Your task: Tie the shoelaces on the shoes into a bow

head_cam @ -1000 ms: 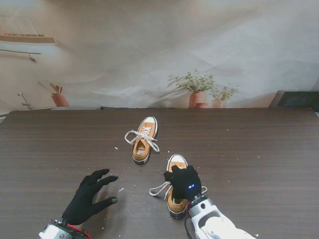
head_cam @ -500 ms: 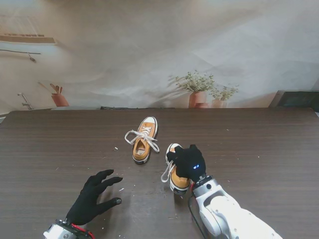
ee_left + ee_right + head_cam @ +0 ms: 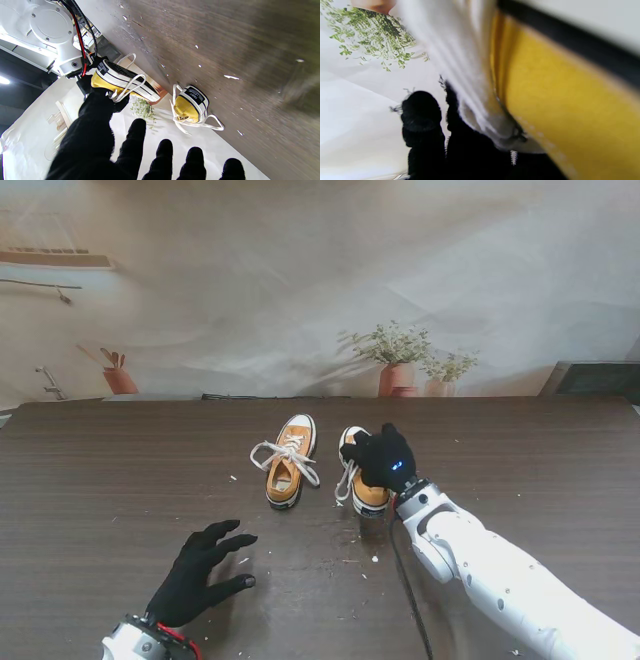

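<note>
Two yellow sneakers with white laces are in view. One shoe (image 3: 288, 461) lies on the dark table (image 3: 120, 480), toe away from me, its laces tied in a bow with loops to both sides; the left wrist view shows it from the heel (image 3: 191, 105). My right hand (image 3: 381, 458) is shut on the second shoe (image 3: 366, 492) and holds it lifted off the table, just right of the first; its lace hangs down. That held shoe (image 3: 122, 81) appears raised in the left wrist view and fills the blurred right wrist view (image 3: 560, 100). My left hand (image 3: 200, 570) hovers open above the table near me, holding nothing.
Small white crumbs (image 3: 240, 560) are scattered on the tabletop around the shoes. A printed backdrop with potted plants (image 3: 395, 365) stands behind the table's far edge. A dark box (image 3: 595, 377) sits at the far right corner.
My right hand has carried the second shoe away from me, up off the table, until it is beside the first shoe. My left hand has crept slightly to the right.
</note>
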Tool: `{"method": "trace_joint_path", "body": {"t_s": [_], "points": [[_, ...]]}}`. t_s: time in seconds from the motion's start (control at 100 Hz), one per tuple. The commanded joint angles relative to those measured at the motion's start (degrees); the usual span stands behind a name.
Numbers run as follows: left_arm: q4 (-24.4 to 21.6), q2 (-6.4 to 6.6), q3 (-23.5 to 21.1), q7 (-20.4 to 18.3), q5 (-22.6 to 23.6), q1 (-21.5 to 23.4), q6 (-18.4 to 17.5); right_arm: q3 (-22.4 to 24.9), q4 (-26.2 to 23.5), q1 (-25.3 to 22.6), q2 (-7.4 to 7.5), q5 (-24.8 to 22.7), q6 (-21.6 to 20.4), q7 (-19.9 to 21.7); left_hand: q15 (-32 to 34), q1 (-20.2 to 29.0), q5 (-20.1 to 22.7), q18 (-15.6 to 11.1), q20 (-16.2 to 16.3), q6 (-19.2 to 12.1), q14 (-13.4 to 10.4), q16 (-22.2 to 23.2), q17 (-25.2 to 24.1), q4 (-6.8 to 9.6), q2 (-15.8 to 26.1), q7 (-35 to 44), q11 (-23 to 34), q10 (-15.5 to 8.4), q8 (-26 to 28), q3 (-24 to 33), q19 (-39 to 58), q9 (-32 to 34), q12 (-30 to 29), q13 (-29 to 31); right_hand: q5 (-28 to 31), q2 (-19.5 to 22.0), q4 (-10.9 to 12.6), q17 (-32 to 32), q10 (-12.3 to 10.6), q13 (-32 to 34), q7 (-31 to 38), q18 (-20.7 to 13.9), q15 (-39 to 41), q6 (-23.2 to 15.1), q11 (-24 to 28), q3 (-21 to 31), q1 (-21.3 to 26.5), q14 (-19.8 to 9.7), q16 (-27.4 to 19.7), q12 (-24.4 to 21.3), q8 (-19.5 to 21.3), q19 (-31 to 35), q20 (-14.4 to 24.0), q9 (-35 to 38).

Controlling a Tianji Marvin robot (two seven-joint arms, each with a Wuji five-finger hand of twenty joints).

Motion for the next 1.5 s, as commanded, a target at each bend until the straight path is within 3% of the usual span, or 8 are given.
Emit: {"method": "trace_joint_path", "body": {"t_s": [0.0,0.37,0.53,0.72,0.84,1.15,1.29,1.49], "points": [[-0.18,0.10,0.21,-1.10,0.43,-0.09,0.48,-0.27,1.54,2.01,-0.42,0.74,-0.11,0.25,-0.94,0.82,1.16,-1.30,0.92,0.22,0.00,-0.37,-0.89,1.05,2.22,-0.26,0.06,0.41,0.51,-2.26,-0.02,0.41,-0.90,0.28,0.27,6.41,1.74,-0.88,-2.73,1.60,3.65,-1.01,-0.49,-2.80,3.54,2.64,3.40,-0.65,-0.77,1.09,1.69,-0.25,0.69,-0.27],[0.04,0.21,0.73,-1.68,0.16,-0.54,0.68,-11.71,16.06,10.34,-4.13,7.18,0.89,-3.97,-0.92,1.01,1.07,-1.31,0.88,0.20,0.07,-0.30,-0.85,1.15,2.26,-0.25,0.18,0.36,0.49,-2.48,-0.17,0.33,-0.88,0.28,-3.09,6.67,1.50,-3.33,-3.35,-0.67,3.42,-1.26,-1.93,-3.81,4.57,1.96,1.22,-0.82,-0.83,0.70,-1.66,-1.70,0.43,-2.72],[0.04,0.26,0.70,-1.78,0.35,-0.47,0.45,-14.64,17.22,11.58,-4.17,7.64,0.61,-1.57,-0.94,1.13,1.10,-1.24,0.84,0.24,0.04,-0.29,-0.85,1.20,2.19,-0.20,0.18,0.37,0.51,-2.51,-0.23,0.29,-0.89,0.28,-11.11,3.50,0.84,-5.75,-3.04,-3.91,5.24,-2.00,-2.89,-4.75,4.63,1.99,-8.48,-1.48,-0.98,0.70,-8.00,-2.73,0.25,-6.75],[-0.24,0.16,0.38,-1.11,0.82,0.02,-0.01,-15.22,17.20,11.54,-4.02,8.37,-1.02,0.93,-0.95,1.15,1.08,-1.22,0.85,0.25,0.04,-0.29,-0.83,1.24,2.09,-0.16,0.18,0.43,0.52,-2.59,-0.23,0.13,-0.91,0.30,-14.22,-2.46,0.22,-8.37,-3.40,-6.96,0.48,-2.45,-3.69,-0.75,5.35,1.11,-12.87,-1.79,-1.06,1.78,-7.88,-4.48,0.38,-10.73],[-0.40,0.10,0.19,-0.87,0.78,0.30,-0.11,-14.19,15.23,10.55,-3.14,7.64,-1.11,2.74,-0.94,1.15,1.12,-1.19,0.87,0.26,0.03,-0.28,-0.83,1.26,2.07,-0.15,0.19,0.40,0.52,-2.61,-0.22,0.13,-0.92,0.31,-14.51,-4.80,8.16,-9.39,-3.60,-8.26,-5.66,-2.61,-3.97,2.34,5.28,1.37,-17.17,-1.92,-1.11,4.43,0.90,-5.43,0.87,-12.41],[-0.49,0.05,-0.06,-0.45,1.21,0.55,-0.57,-8.32,7.65,5.71,0.06,3.90,-0.72,9.16,-0.95,1.25,0.91,-1.23,0.85,0.22,0.00,-0.28,-0.84,1.29,1.94,-0.20,0.19,0.39,0.50,-2.60,-0.26,0.13,-0.93,0.31,-21.92,-12.54,5.06,-12.72,-3.04,-12.48,-9.45,-2.99,-4.81,8.71,5.99,2.62,-31.70,-1.93,-1.08,5.52,0.93,-7.50,1.34,-17.78],[-0.53,0.02,-0.14,-0.01,1.70,0.63,-0.66,-3.87,3.88,2.18,0.94,2.14,-0.56,9.60,-0.97,1.16,0.50,-1.23,0.77,0.19,0.06,-0.29,-0.83,1.28,1.92,-0.38,0.17,0.39,0.43,-2.64,-0.34,0.10,-0.94,0.27,-24.11,-8.92,4.54,-13.55,-2.51,-13.56,-9.56,-3.09,-4.86,10.58,6.52,2.22,-37.09,-1.56,-1.15,5.88,0.53,-7.67,1.54,-19.37],[-1.09,-0.04,-0.54,0.53,2.34,1.30,-0.54,8.35,-5.95,-7.21,2.19,-2.07,-3.66,6.63,-0.99,0.93,0.35,-1.11,0.53,0.18,0.14,-0.31,-0.87,1.32,1.87,-0.46,0.14,0.42,0.38,-2.72,-0.56,0.18,-0.97,0.25,-26.98,-0.87,4.61,-14.95,-2.08,-15.27,-9.60,-3.01,-5.61,11.30,6.59,-0.20,-42.19,-0.75,-1.77,5.55,-0.58,-8.17,1.46,-21.34]]}}
